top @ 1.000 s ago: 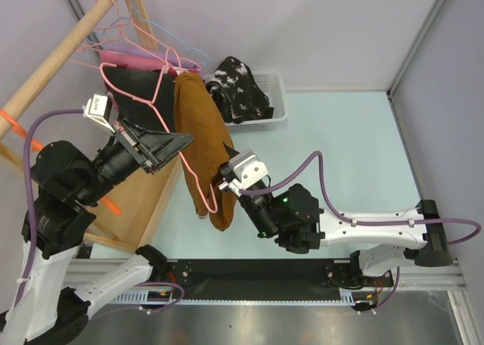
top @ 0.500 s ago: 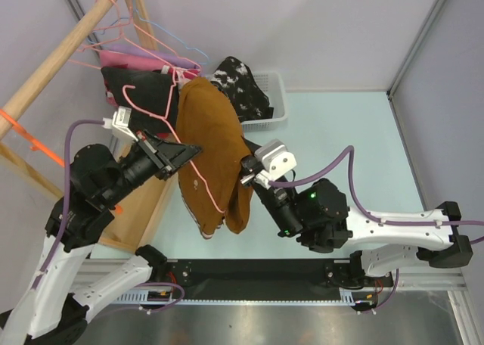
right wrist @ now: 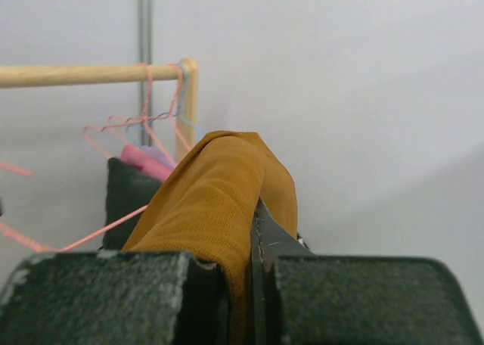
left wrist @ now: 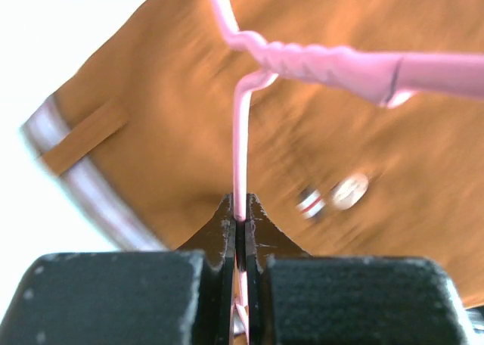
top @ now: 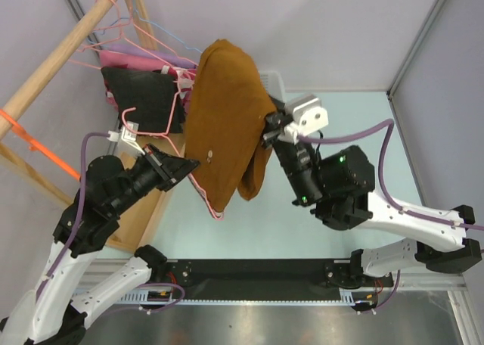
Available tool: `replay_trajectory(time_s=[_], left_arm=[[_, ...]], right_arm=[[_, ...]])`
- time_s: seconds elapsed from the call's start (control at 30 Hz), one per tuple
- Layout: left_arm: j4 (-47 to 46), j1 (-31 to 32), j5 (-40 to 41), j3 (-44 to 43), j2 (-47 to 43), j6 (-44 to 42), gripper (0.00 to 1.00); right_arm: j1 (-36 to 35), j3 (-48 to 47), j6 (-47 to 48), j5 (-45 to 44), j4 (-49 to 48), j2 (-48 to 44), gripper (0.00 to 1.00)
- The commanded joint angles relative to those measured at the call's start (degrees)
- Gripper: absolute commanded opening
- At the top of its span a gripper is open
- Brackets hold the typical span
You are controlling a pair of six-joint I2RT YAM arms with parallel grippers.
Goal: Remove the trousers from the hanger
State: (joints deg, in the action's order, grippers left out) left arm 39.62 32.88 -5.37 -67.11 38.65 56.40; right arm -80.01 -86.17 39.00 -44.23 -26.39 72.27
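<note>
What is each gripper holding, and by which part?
The left gripper pinches the pink hanger by its wire; the right gripper clamps a fold of the brown trousers.

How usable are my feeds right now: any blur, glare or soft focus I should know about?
Left wrist: the rust-brown trousers and their button are smeared by blur, the pink hanger wire is soft, and the upper-left corner is blown out white. Right wrist: the trousers' fold is fairly sharp, while the fingers in front are dark and soft. Top external: evenly lit and sharp.

No text, label, brand or number is legible in any view.
</note>
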Motion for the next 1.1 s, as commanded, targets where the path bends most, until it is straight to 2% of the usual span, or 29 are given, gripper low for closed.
replay_trajectory(time_s=[0.0,0.17,0.3,0.4,0.53,0.57,0.73,0.93,1.07], left_arm=[[3.4,0.1,2.2,0.8,-0.1,-7.4,0.01],[5.5,0.1,2.0,0.0,-0.8,-10.9,0.0],[5.5,0.2,2.9,0.1,-2.7,-12.4,0.0],[5.8,0.1,3.8,-1.0,-2.8,-14.4,0.0],[7.1,0.1,7.3,-2.9,-1.5,-17.1,0.0],[7.3,0.2,7.8,-3.1,-1.0,-17.5,0.0],[7.1,0.1,9.1,-4.0,-0.4,-20.0,0.0],[3.3,0.1,6.3,-4.9,-0.8,-23.0,0.0],[1.3,0.2,4.3,-5.1,-0.9,-24.3,0.0]], right_arm=[[7.5,-9.1,-1.4,4.6,-3.9,1.5,0.0],[16.0,-12.8,-3.8,6.4,-0.5,5.7,0.0],[26.9,-14.3,-11.7,9.9,3.2,7.2,0.0],[32.4,-14.4,-16.0,12.1,5.3,8.1,0.0],[42.4,-14.6,-29.6,18.2,8.5,7.8,0.0],[43.5,-14.7,-30.4,19.5,8.6,8.1,0.0],[49.2,-16.5,-29.3,21.0,8.5,11.6,0.0],[53.9,-17.2,-25.7,25.0,2.1,17.9,0.0],[53.2,-28.9,-19.7,27.9,1.8,32.7,0.0]])
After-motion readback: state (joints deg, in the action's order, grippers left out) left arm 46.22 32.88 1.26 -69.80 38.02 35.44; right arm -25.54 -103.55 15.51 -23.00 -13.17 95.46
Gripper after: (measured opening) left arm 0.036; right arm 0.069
